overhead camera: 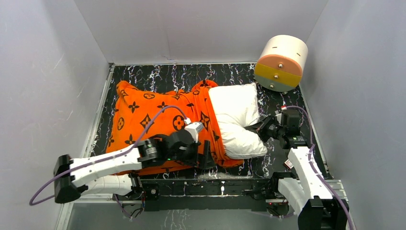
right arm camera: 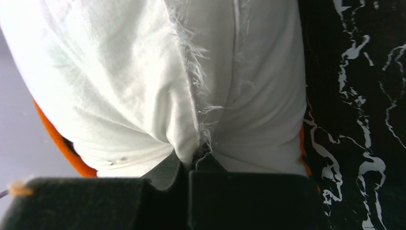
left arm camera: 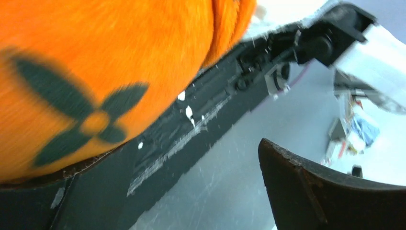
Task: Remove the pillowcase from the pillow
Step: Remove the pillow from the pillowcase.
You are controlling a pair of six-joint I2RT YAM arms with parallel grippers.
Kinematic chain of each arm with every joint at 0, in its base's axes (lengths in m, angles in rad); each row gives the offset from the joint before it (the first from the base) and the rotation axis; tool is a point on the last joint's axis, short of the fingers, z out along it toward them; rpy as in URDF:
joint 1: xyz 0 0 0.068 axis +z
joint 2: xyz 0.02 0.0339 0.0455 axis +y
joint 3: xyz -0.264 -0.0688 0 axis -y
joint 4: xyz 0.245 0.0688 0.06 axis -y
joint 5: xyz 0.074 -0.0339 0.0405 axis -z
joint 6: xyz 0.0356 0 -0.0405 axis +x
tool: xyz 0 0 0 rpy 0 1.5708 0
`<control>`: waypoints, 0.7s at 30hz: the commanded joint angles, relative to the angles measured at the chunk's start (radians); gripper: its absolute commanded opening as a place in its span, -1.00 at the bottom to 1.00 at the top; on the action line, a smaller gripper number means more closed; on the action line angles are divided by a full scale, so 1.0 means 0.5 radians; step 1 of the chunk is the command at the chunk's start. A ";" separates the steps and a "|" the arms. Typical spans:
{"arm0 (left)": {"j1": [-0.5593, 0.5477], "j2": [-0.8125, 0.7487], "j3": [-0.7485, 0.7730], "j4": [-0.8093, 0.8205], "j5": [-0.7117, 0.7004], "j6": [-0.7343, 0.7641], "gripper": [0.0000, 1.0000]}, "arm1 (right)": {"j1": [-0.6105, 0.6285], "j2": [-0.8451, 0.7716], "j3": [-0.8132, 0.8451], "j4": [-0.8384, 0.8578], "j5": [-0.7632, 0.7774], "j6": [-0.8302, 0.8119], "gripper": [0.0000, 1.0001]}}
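Lying across the black, white-veined marbled surface (overhead camera: pixel 167 74), the plump white fabric pillow (overhead camera: pixel 237 120) shows its right end outside the bright orange soft pillowcase printed with black motifs (overhead camera: pixel 143 115). The right jaws are pinched tight on the pillow's frayed seam. The left jaws sit at the pillowcase's near edge, wide open.

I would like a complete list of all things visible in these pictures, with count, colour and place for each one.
pillowcase: one, orange with black motifs, over the pillow's left part
pillow: one, white, right end sticking out
drum: one, white with orange and yellow face, far right corner
table: one, black with white veins, under the pillow
left gripper: one, black, open, at pillowcase's near edge
right gripper: one, black, shut on pillow's right end
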 commanded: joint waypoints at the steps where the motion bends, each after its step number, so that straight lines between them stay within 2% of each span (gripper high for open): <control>1: -0.212 0.283 -0.072 0.434 -0.633 -0.356 0.90 | 0.303 0.073 0.025 0.225 0.121 0.055 -0.98; 4: -0.266 0.482 -0.146 0.670 -0.959 -0.516 0.87 | 0.507 0.075 0.055 0.164 0.268 0.043 -0.97; 7: -0.275 0.602 -0.084 0.672 -1.300 -0.490 0.86 | 0.575 0.019 0.038 0.077 0.345 0.039 -0.97; 9: -0.275 0.631 -0.064 0.648 -1.506 -0.467 0.76 | 0.577 -0.052 0.018 0.014 0.384 0.030 -0.97; 12: -0.275 0.638 -0.092 0.503 -1.765 -0.529 0.31 | 0.575 -0.150 -0.005 -0.052 0.477 0.019 -0.97; 14: -0.275 0.616 -0.142 0.434 -1.847 -0.558 -0.10 | 0.575 -0.173 -0.011 -0.049 0.498 0.030 -0.97; 16: -0.276 0.573 -0.201 0.391 -1.883 -0.523 -0.75 | 0.576 -0.156 0.008 -0.037 0.494 0.013 -0.98; 17: -0.275 0.546 -0.226 0.348 -1.895 -0.519 -0.98 | 0.576 -0.137 0.051 -0.058 0.521 -0.029 -1.00; 21: -0.275 0.399 -0.340 -0.029 -1.906 -0.654 -1.00 | 0.567 0.007 0.302 -0.273 0.798 -0.256 -1.00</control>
